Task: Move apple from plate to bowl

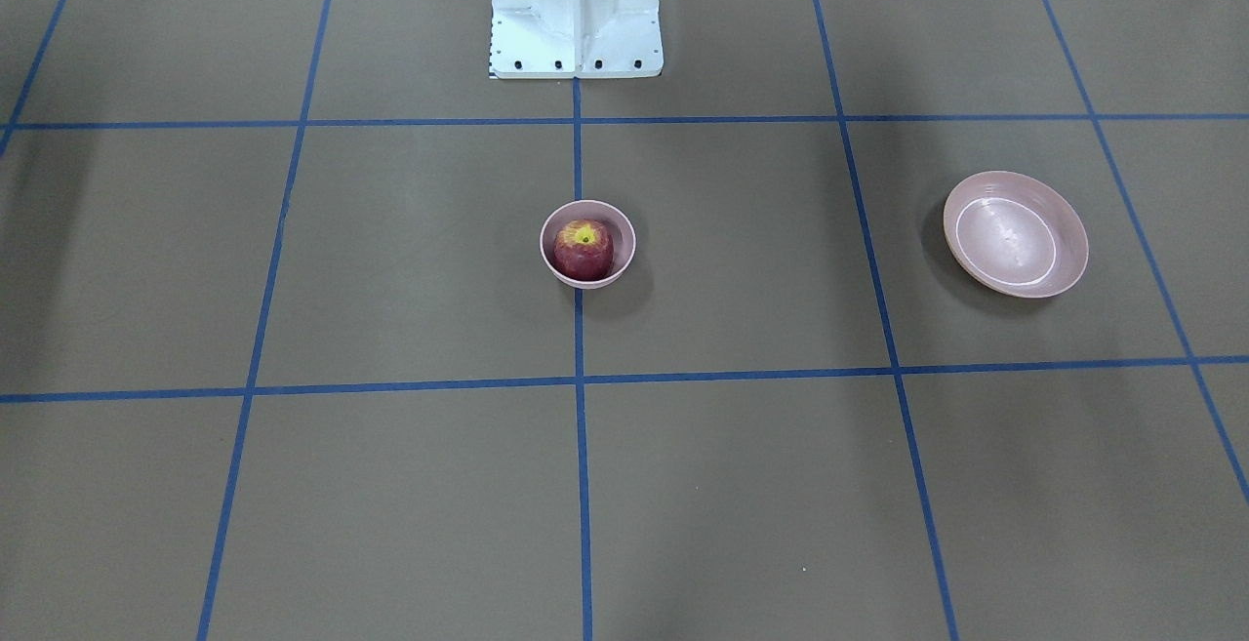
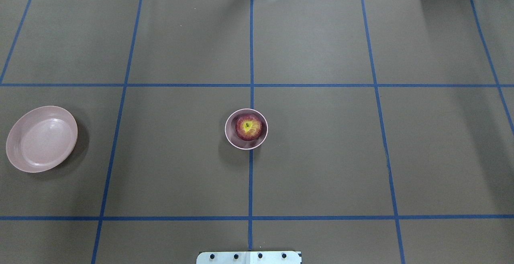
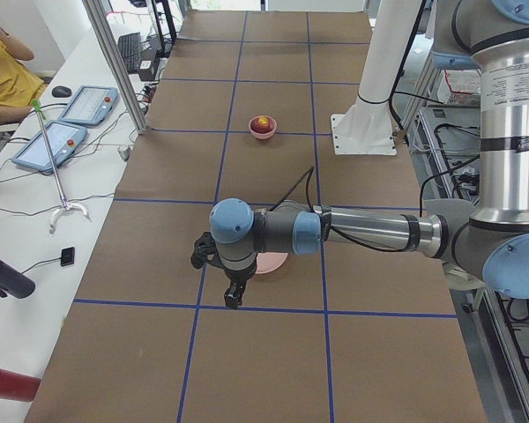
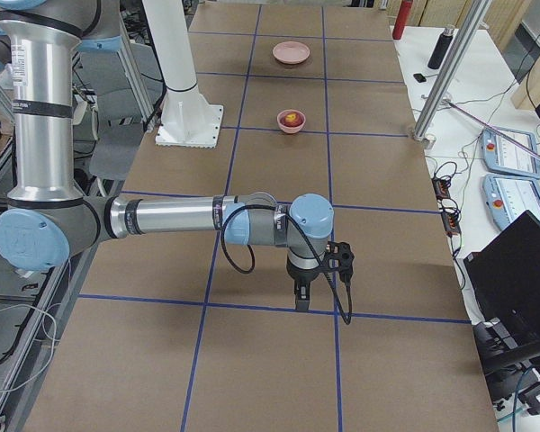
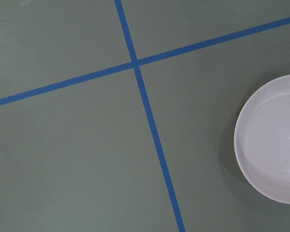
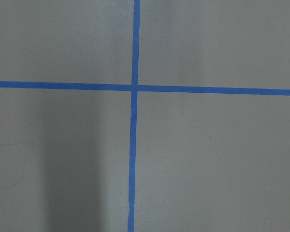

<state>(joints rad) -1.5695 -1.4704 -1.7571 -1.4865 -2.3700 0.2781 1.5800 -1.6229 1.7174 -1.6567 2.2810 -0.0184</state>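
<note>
Right now the apple (image 2: 248, 127) sits inside the bowl (image 2: 229, 134), stem hollow up, at the centre of the overhead frame where a blue tape line (image 2: 251, 55) runs under the bowl. The plate (image 2: 41, 138) lies bare at the far left of that frame, well apart from the bowl, on the brown table (image 2: 321, 155). Only the 2 side views show the arms: the left gripper (image 3: 234, 298) hangs above the table near the plate, and the right gripper (image 4: 301, 297) points down over a tape line. I cannot tell whether either claw is spread or pressed together.
</note>
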